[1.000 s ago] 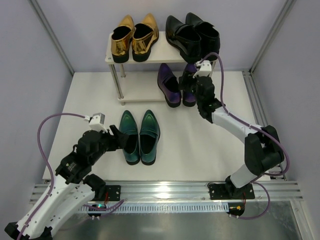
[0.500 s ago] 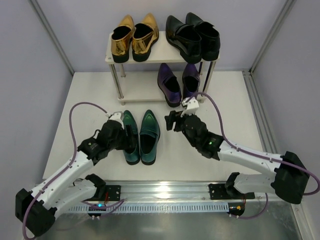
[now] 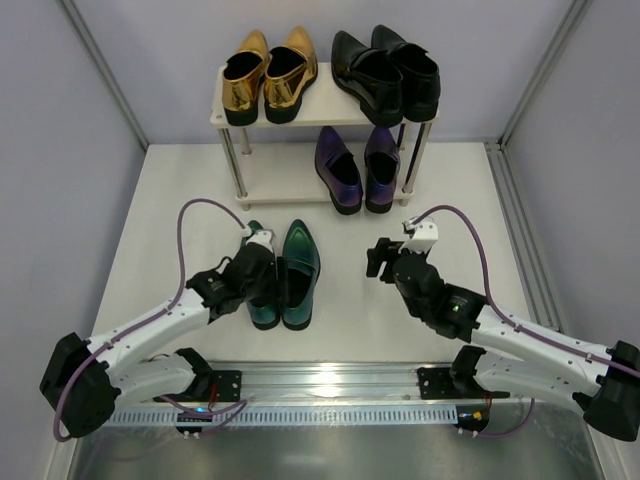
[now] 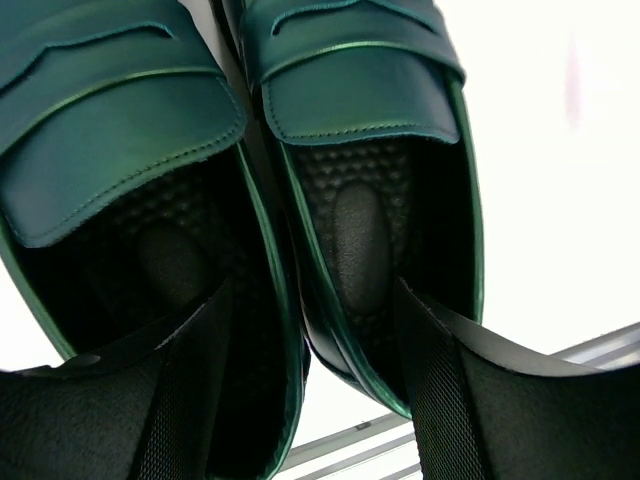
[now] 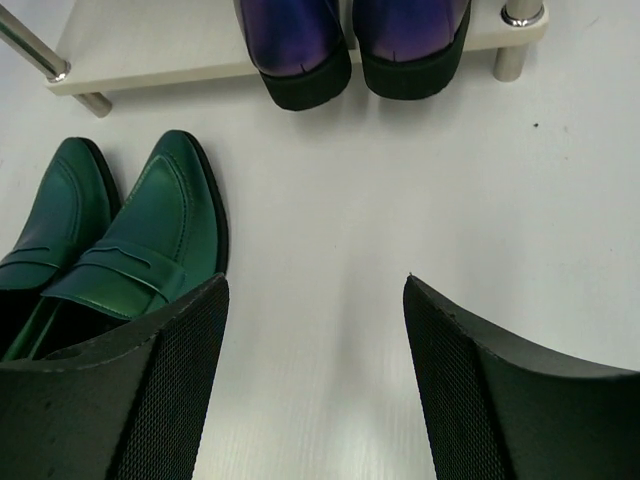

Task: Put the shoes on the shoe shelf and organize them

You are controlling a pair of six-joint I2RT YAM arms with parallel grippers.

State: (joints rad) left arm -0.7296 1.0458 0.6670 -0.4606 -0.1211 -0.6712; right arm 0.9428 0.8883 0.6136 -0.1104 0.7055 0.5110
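Note:
The teal pair (image 3: 298, 262) stands side by side on the table in front of the shoe shelf (image 3: 325, 112). My left gripper (image 3: 266, 276) is open over the heels of the pair. In the left wrist view, one finger is in the left teal shoe (image 4: 110, 120) and the other in the right teal shoe (image 4: 360, 90), so my left gripper (image 4: 308, 300) straddles their touching inner walls. The gold pair (image 3: 268, 72) and the black pair (image 3: 386, 70) are on the top board, and the purple pair (image 3: 355, 168) is on the lower board. My right gripper (image 3: 379, 258) is open and empty above bare table.
In the right wrist view, the purple heels (image 5: 300, 60) stick out over the lower board (image 5: 150, 50), with my right gripper (image 5: 315, 290) open over white table to the right of the teal pair (image 5: 150, 240). A metal rail (image 3: 330, 380) runs along the near edge. Grey walls enclose three sides.
My left arm has come down and its open fingers now sit in the teal shoes. My right arm has drawn back from the purple pair on the lower board to the table's middle right.

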